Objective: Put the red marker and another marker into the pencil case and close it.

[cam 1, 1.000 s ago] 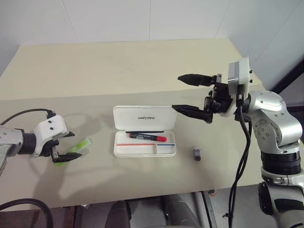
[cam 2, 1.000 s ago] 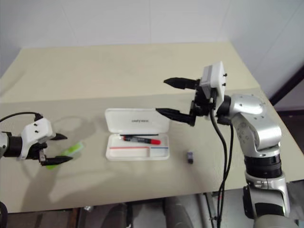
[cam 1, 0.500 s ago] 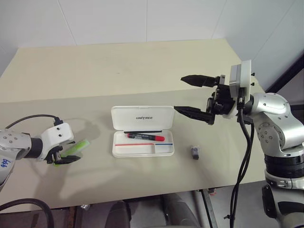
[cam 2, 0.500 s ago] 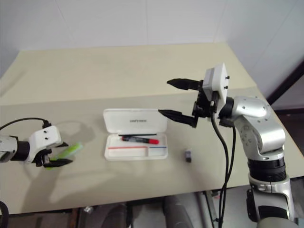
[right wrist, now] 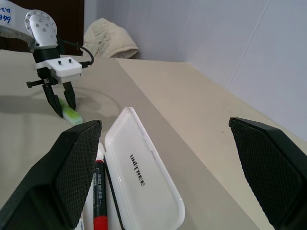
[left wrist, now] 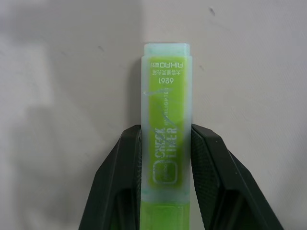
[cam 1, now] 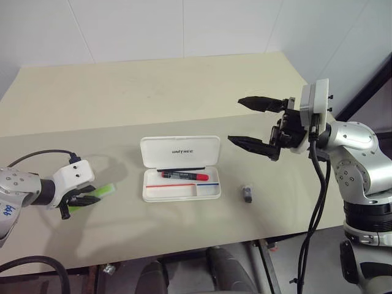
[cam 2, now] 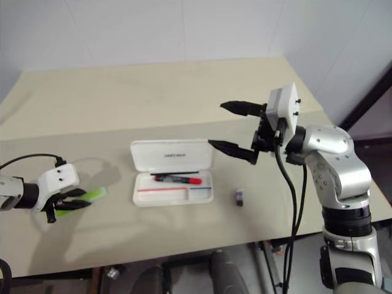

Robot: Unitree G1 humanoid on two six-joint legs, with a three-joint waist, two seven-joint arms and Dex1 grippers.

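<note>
Right arm [cam 1: 358, 156], right side of frame: silver-grey rounded joint housings, black ring bands between segments, black cables looping down alongside. White boxy wrist block carries dark screw dots. Right tool [cam 1: 256, 124]: two long black tapered fingers, cross-hatched inner pads visible in right wrist view. Left arm [cam 1: 18, 190], lower left of frame: silver-grey shell with blue handwritten marking, white wrist housing, thin black cable arching over it. Left tool [cam 1: 78, 204]: short black fingers, textured pads.
</note>
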